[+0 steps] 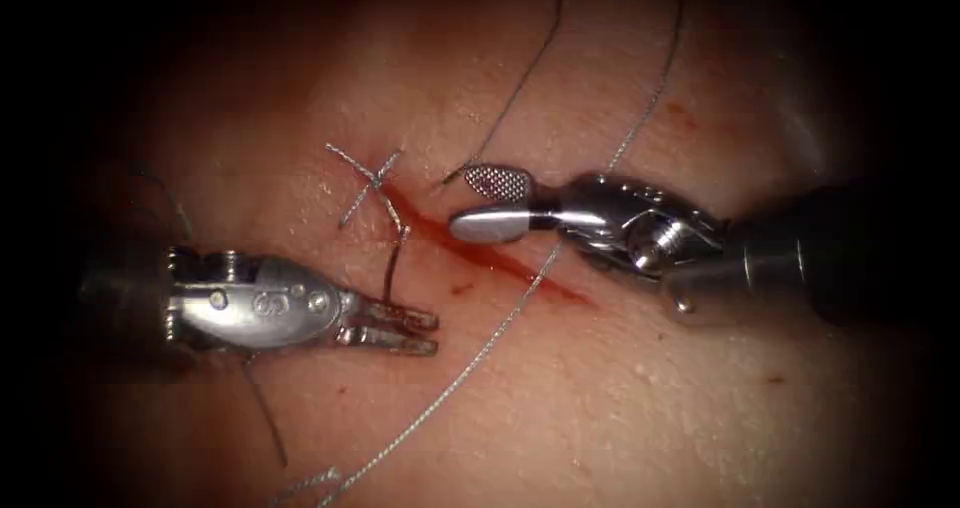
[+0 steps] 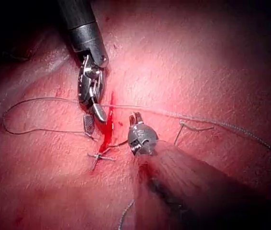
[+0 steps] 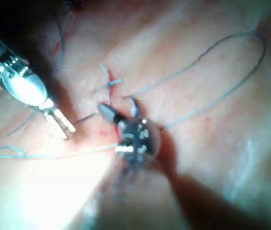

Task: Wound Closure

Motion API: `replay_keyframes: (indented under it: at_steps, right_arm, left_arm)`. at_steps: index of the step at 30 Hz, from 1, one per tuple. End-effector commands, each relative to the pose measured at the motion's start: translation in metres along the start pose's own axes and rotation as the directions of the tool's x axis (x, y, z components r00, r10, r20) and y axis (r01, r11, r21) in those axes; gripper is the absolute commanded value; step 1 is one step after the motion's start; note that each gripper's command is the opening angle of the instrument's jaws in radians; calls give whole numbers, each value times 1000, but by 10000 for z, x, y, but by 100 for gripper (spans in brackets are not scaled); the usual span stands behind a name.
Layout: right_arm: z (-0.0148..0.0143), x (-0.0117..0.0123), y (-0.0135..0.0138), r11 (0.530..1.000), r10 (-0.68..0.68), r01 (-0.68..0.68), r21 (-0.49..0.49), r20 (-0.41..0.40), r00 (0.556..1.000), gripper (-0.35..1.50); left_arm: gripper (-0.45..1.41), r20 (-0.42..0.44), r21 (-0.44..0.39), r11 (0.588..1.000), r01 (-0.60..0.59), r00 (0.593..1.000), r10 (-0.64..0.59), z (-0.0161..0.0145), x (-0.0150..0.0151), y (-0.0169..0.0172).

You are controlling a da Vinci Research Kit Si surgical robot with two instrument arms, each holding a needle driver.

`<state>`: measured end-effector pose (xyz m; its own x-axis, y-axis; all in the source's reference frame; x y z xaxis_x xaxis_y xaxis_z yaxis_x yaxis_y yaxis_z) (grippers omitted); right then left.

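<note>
**Both claws open beside the tied stitch**

My left claw [image 1: 400,328] sits slightly parted just left of the cut [image 1: 480,248], a dark curved sliver, likely the needle [image 1: 392,263], rising from it toward the knot [image 1: 368,180]; I can't confirm a grip. My right claw [image 1: 495,203] gapes wide over the cut, holding nothing. Thread [image 1: 500,328] trails slack across the tissue [image 1: 650,398], passing under my right claw.

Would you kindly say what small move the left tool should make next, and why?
Probably shut the left tool on the thin dark curved needle: it stands in the pale tissue beside the red cut; this and the right tool are open, holding nothing.
</note>
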<state>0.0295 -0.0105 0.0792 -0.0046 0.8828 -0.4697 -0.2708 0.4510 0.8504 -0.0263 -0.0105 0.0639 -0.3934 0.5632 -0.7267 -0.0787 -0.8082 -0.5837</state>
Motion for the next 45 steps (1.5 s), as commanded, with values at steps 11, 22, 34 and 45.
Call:
replay_keyframes:
  at_steps: [11, 22, 34, 45]
  right_arm:
    - [7, -15, -13, 999, -7, 6, 44, 21, 1000, 113]
    - [-32, 5, -70, 998, -13, 11, 69, 28, 1000, 104]
    - [-32, 12, -93, 998, -2, 1, 67, 16, 1000, 94]
    - [-25, 10, -100, 998, -1, 1, 69, 3, 1000, 89]
  left_arm:
    - [-45, -35, -144, 979, 141, 988, -147, -24, 26, 48]
    - [-45, -126, 10, 998, -64, 990, 65, -62, 94, 30]
    - [-45, -230, 118, 982, -149, 958, 173, -94, 181, -6]
    - [-45, -257, 186, 973, -134, 949, 180, -103, 211, -23]
